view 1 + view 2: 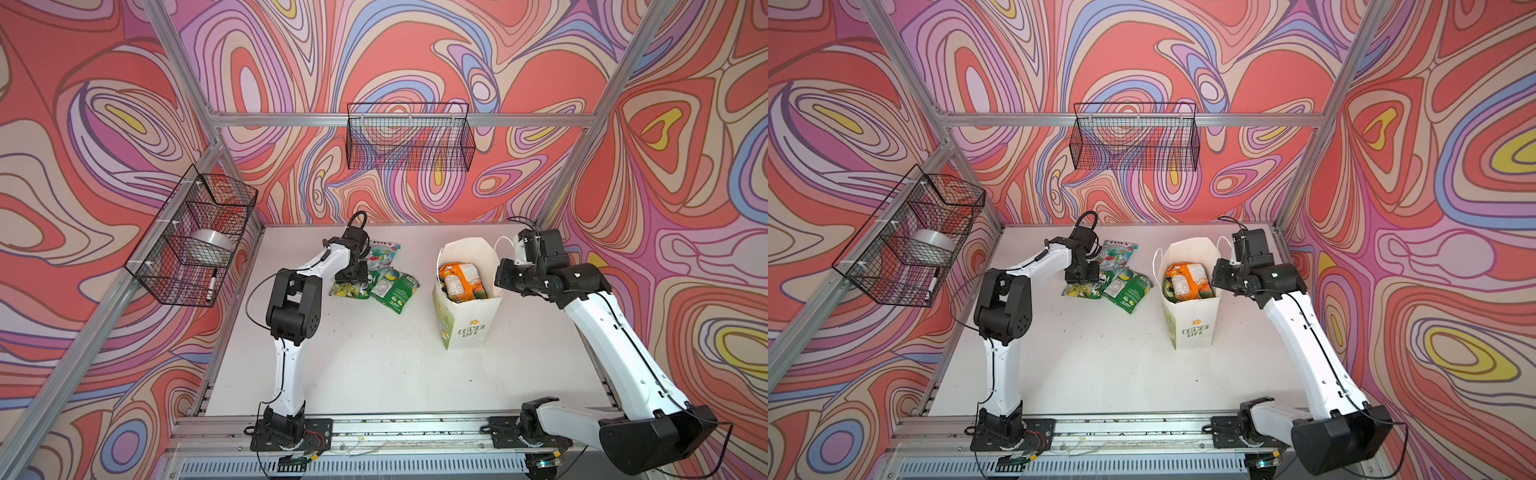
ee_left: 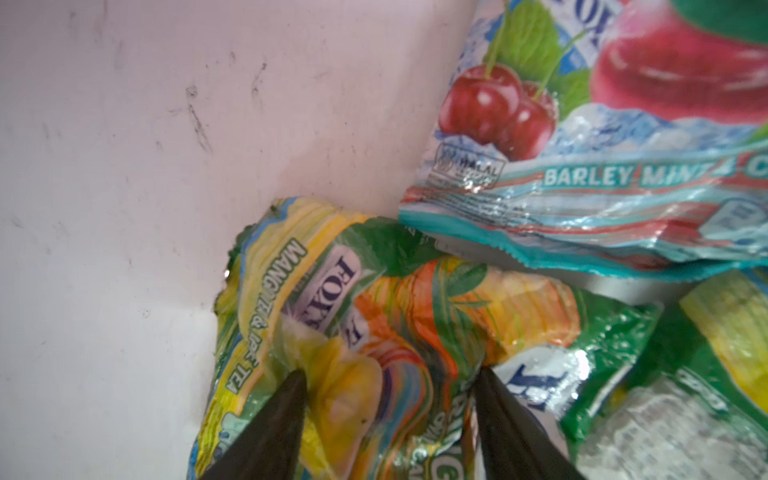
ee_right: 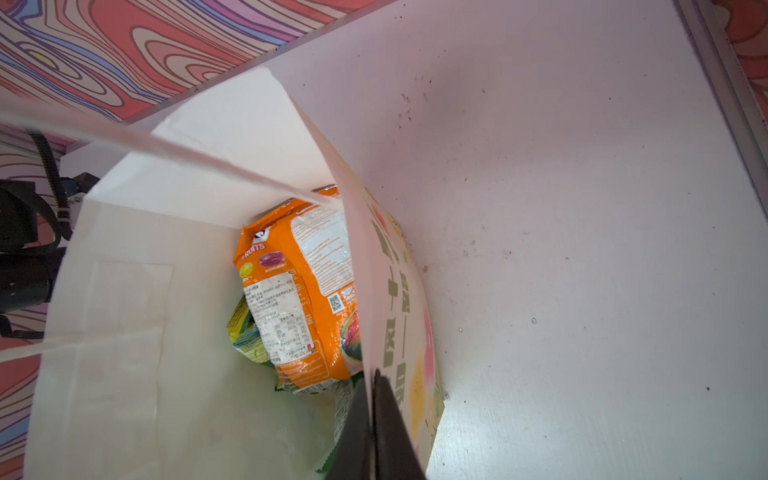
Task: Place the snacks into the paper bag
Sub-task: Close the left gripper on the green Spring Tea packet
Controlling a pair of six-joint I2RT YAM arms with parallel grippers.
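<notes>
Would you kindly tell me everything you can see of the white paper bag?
The paper bag is white, with cord handles, a yellow flower and green "LOVE LIFE" print. It stands upright and open on the table, right of the loose packets. An orange packet and others lie inside. The right gripper pinches its wall, jaws shut.

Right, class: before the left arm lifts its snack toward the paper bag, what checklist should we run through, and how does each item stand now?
1. Left end effector straddles the mango packet, fingertips pressing into it: ok.
2. Firm grip on that packet: cannot tell.
3. Right end effector shut on the paper bag wall, mouth open: ok.
4. Bag upright on the table: ok.
5. Room above the orange packet inside the bag: ok.
6. Green packet clear of the mango packet: not ok, it lies against it.
</notes>
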